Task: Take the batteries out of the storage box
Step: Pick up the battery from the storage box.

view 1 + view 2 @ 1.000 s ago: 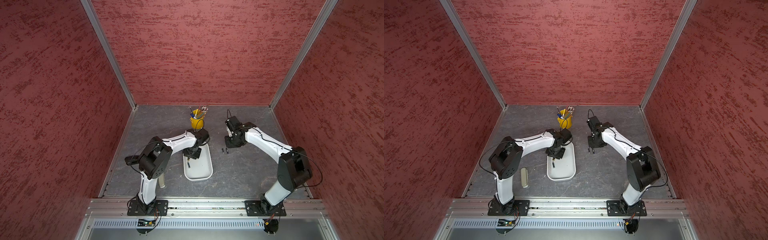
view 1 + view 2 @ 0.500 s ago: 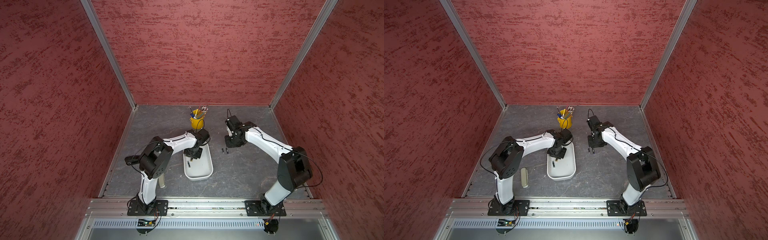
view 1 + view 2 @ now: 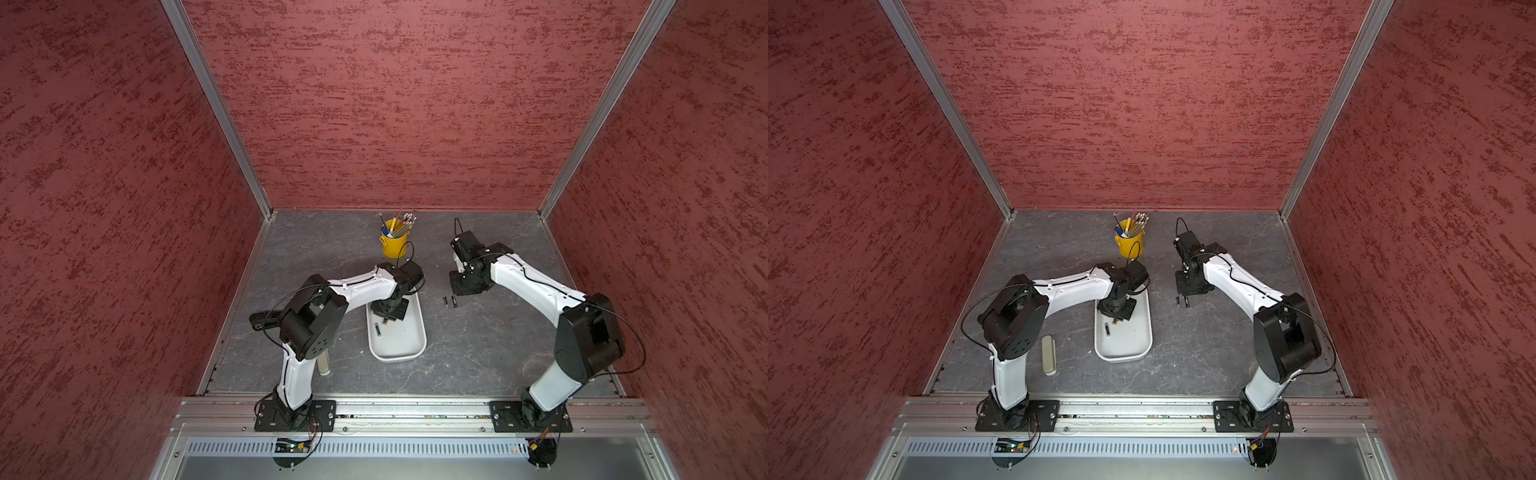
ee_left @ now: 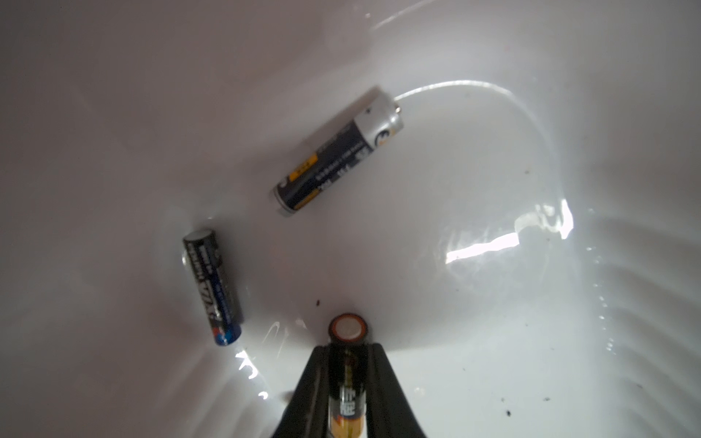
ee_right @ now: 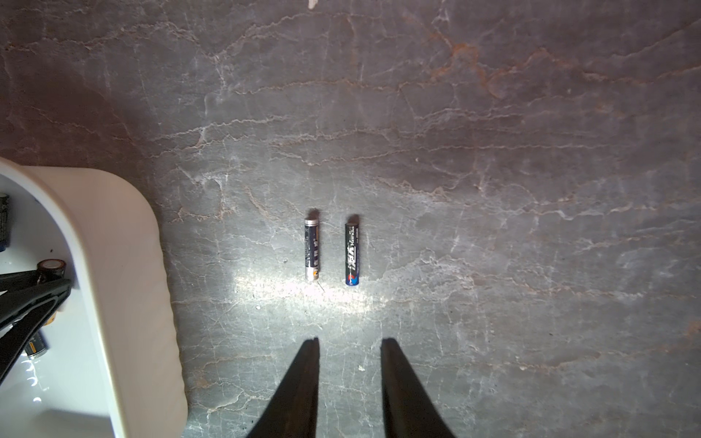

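Note:
The white storage box [image 3: 409, 345] [image 3: 1133, 340] lies mid-table. My left gripper [image 4: 347, 347] reaches down into its far end [image 3: 386, 319] and is shut on a black-and-gold battery [image 4: 347, 379], which lies lengthwise between the fingers. Three more batteries [image 4: 337, 151] [image 4: 212, 286] lie loose on the box floor. To the right of the box, two batteries [image 5: 311, 248] [image 5: 352, 254] lie side by side on the table [image 3: 444, 301]. My right gripper [image 5: 349, 341] hangs open just behind them [image 3: 461, 291], holding nothing.
A yellow cup of pencils [image 3: 394, 243] stands behind the box. A slim beige case [image 3: 1049, 354] lies left of the box, near the left arm's base. Red walls close the table in on three sides. The box rim [image 5: 125, 265] is left of the right gripper.
The left gripper's jaws have closed onto a battery inside the box. The right arm has not moved.

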You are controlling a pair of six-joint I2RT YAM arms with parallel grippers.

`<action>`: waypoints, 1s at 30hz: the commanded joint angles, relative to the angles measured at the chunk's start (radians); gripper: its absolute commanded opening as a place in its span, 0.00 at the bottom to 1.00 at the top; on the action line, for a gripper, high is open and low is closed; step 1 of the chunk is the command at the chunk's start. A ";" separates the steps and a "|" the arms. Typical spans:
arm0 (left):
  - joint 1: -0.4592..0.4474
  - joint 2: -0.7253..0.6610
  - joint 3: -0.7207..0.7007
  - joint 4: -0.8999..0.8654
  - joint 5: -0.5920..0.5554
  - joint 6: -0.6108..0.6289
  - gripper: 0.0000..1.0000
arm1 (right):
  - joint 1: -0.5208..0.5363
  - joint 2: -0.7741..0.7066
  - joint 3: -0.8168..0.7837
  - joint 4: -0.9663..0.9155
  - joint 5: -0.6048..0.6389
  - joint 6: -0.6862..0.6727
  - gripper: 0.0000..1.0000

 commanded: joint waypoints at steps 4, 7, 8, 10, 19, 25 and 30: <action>0.004 -0.052 0.049 -0.043 -0.031 0.003 0.16 | -0.002 -0.045 0.015 -0.001 -0.018 0.017 0.32; 0.004 -0.079 0.085 -0.057 -0.027 0.006 0.16 | -0.001 -0.055 0.010 0.010 -0.034 0.028 0.32; 0.005 -0.094 0.091 -0.055 -0.019 0.006 0.16 | -0.001 -0.061 0.006 0.018 -0.045 0.034 0.32; 0.013 -0.130 0.097 -0.036 0.027 0.004 0.16 | -0.002 -0.075 -0.002 0.039 -0.084 0.052 0.33; 0.149 -0.320 -0.067 0.338 0.538 -0.131 0.17 | 0.011 -0.145 -0.072 0.226 -0.312 0.148 0.37; 0.234 -0.394 -0.247 0.721 0.811 -0.320 0.17 | 0.020 -0.206 -0.122 0.377 -0.429 0.230 0.41; 0.251 -0.400 -0.308 0.906 0.887 -0.424 0.18 | 0.028 -0.207 -0.163 0.516 -0.550 0.320 0.42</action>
